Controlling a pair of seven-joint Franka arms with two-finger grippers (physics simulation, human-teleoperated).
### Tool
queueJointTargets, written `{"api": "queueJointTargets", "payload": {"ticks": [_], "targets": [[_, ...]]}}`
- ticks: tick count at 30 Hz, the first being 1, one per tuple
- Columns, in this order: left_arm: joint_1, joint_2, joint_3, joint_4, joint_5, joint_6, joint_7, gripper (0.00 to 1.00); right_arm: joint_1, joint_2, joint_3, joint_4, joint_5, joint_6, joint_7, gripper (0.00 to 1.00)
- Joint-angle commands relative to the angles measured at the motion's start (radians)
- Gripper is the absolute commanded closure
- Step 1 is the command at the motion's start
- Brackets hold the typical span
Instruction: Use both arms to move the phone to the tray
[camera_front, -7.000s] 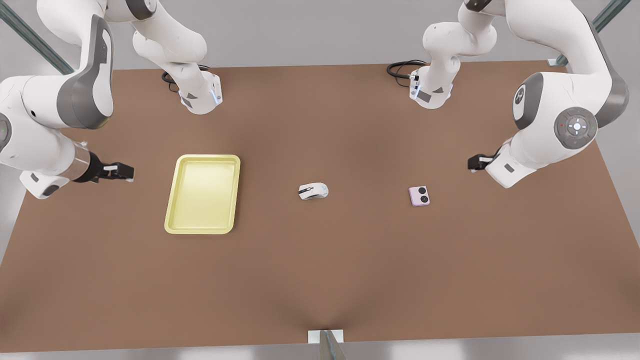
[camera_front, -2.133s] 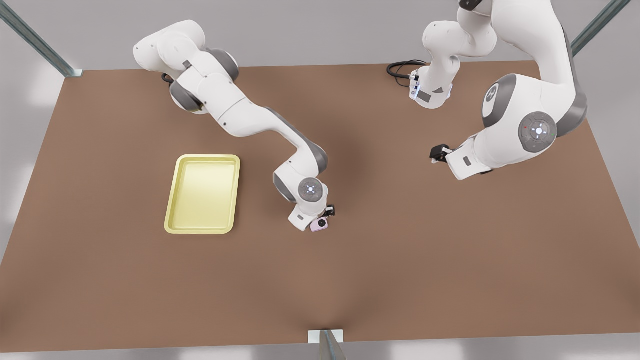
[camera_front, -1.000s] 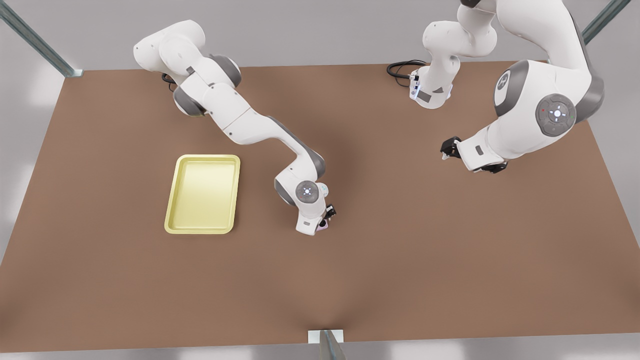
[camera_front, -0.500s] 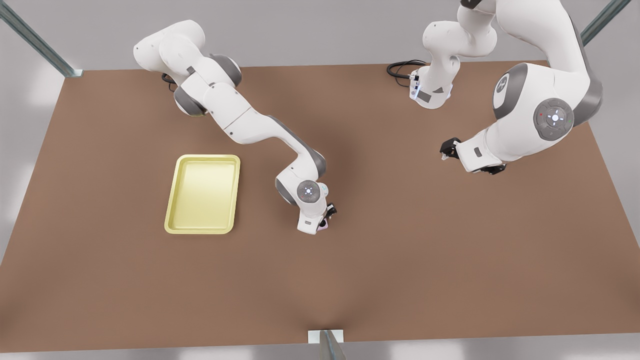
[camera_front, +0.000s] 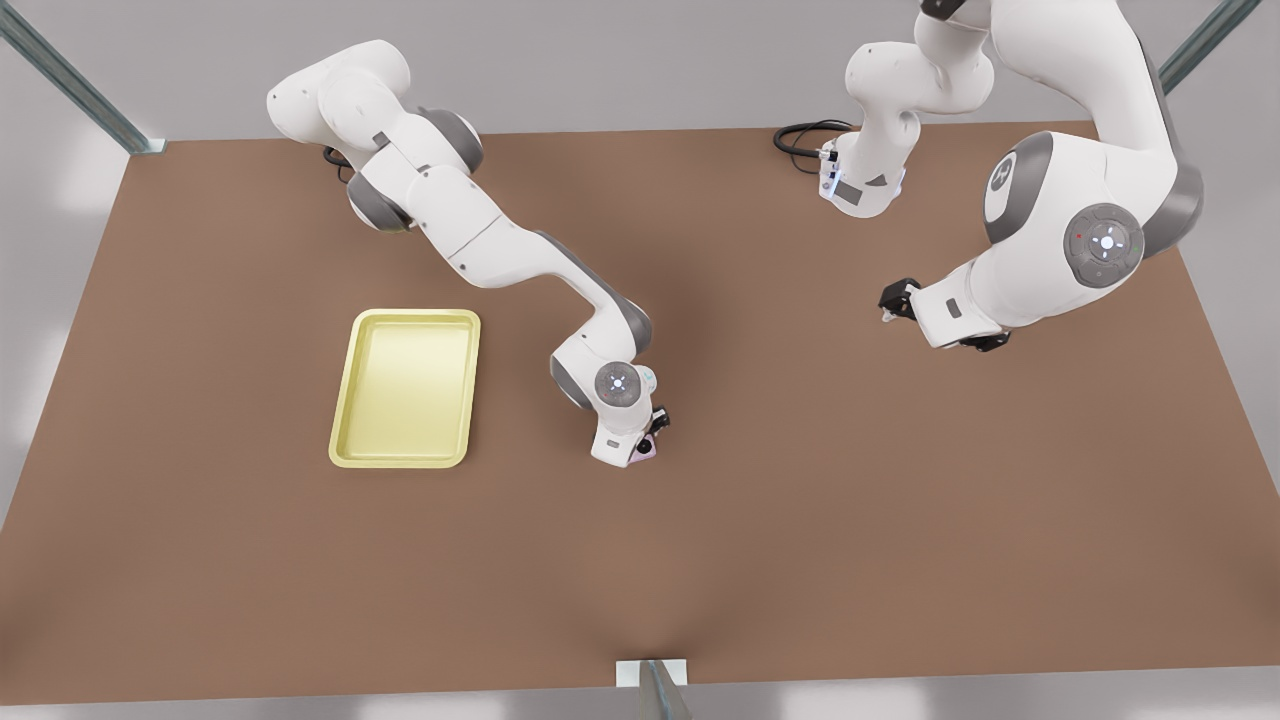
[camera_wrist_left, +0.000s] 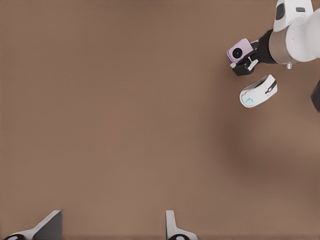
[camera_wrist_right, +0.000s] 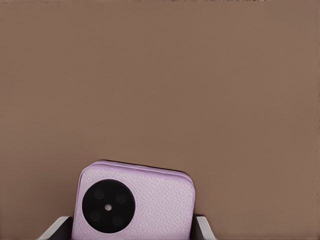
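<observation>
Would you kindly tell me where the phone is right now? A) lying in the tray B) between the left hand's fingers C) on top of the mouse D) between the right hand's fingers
D: the phone sits between the right hand's fingers, away from the tray, while the left hand waits open.

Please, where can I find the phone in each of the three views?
Front view: the phone lies under the right gripper, to the front view's right of the tray.
Left wrist view: far off, beside the white mouse; the left gripper waits open.
Right wrist view: close, between the fingers.
Shared landmark: the right gripper around the phone.
</observation>
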Motion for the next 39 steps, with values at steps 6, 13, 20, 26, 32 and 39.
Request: {"api": "queueJointTargets", "payload": {"ticks": [6, 13, 20, 26, 32, 39], "targets": [[0.0, 0.0, 0.0, 0.001, 0.0, 0.002, 0.002, 0.0, 0.0, -0.002, 0.0, 0.002, -0.003, -0.001, 0.045, 0.1], [0.0, 0.0, 0.0, 0.001, 0.0, 0.0, 0.002, 0.0, -0.012, -0.01, -0.001, 0.01, -0.001, -0.001, 0.036, 0.13], [0.0, 0.004, 0.0, 0.001, 0.0, 0.003, 0.002, 0.0, -0.002, -0.014, -0.001, -0.007, -0.005, -0.001, 0.052, 0.0], [0.0, 0.01, 0.0, 0.001, 0.0, 0.003, 0.002, 0.0, -0.002, -0.014, -0.001, -0.009, -0.005, 0.0, 0.051, 0.0], [0.0, 0.01, 0.0, 0.001, 0.0, 0.002, 0.002, 0.0, 0.003, -0.017, -0.003, -0.002, -0.003, -0.052, 0.055, 0.0], [0.0, 0.01, 0.0, -0.001, 0.0, 0.002, 0.0, 0.0, 0.001, -0.016, -0.001, -0.002, -0.005, -0.049, 0.105, 0.0]]}}
